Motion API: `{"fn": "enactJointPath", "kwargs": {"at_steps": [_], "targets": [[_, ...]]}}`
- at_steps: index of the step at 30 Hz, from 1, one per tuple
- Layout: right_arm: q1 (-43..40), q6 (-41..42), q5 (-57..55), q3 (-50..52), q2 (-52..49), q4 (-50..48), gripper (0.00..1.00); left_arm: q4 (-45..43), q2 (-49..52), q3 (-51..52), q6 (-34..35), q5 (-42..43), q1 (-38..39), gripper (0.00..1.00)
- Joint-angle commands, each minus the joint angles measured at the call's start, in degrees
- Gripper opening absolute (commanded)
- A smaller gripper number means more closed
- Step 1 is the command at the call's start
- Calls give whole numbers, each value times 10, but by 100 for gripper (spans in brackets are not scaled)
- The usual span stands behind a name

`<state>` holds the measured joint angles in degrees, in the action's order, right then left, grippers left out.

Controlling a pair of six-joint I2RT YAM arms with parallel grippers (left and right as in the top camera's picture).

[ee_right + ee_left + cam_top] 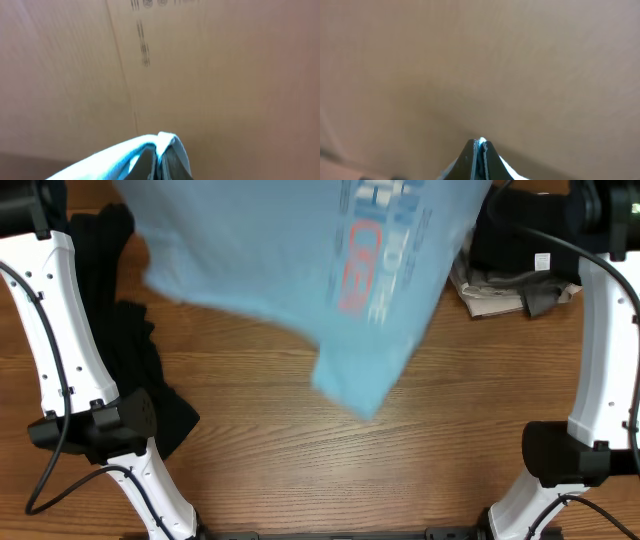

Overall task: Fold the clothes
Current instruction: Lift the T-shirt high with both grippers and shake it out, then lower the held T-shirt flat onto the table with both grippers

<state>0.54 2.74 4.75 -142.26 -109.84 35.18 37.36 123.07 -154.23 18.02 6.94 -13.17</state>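
Above the table (pixel 300 465), light blue T-shirt (pixel 290 260)

Layout, overhead: T-shirt (pixel 300 260) held up over the far middle of the table (pixel 300 450).
On the table's left side a long garment (pixel 140 370) lies beside the left arm (pixel 60 330), running from the far edge toward the near one. A pile of clothes (pixel 520 260) sits at the far right corner, behind the right arm (pixel 610 350). The T-shirt's lowest corner hangs over the table's centre.
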Motion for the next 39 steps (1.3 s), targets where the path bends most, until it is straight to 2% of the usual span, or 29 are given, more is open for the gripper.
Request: {"fn": "enactJointPath", "kwargs": {"at_steps": [1,6,9,14,18,23,31,36,39], "targets": [[-23,-7,19,-33,27,-23,4,-21,-29,-17,17,15,-5,4],[-40,-7,46,-40,27,-43,4,-9,-31,-17,4,16,-8,4],[-42,-10,61,-40,27,-19,4,26,-31,-17,-8,17,-8,4],[-41,-13,76,-33,22,132,4,153,-31,-15,-54,0,-8,4],[-41,-13,80,-17,18,297,4,278,-30,-15,-64,-35,-8,4],[-41,-12,102,7,17,453,4,412,-27,-15,-65,-56,-8,4],[-41,-13,68,9,17,595,4,588,-27,-15,-65,-74,-7,4],[-41,-10,67,23,29,619,4,595,-40,37,-80,-73,-6,4],[-41,5,67,80,58,619,4,595,-71,144,-80,-81,-6,4]]}}
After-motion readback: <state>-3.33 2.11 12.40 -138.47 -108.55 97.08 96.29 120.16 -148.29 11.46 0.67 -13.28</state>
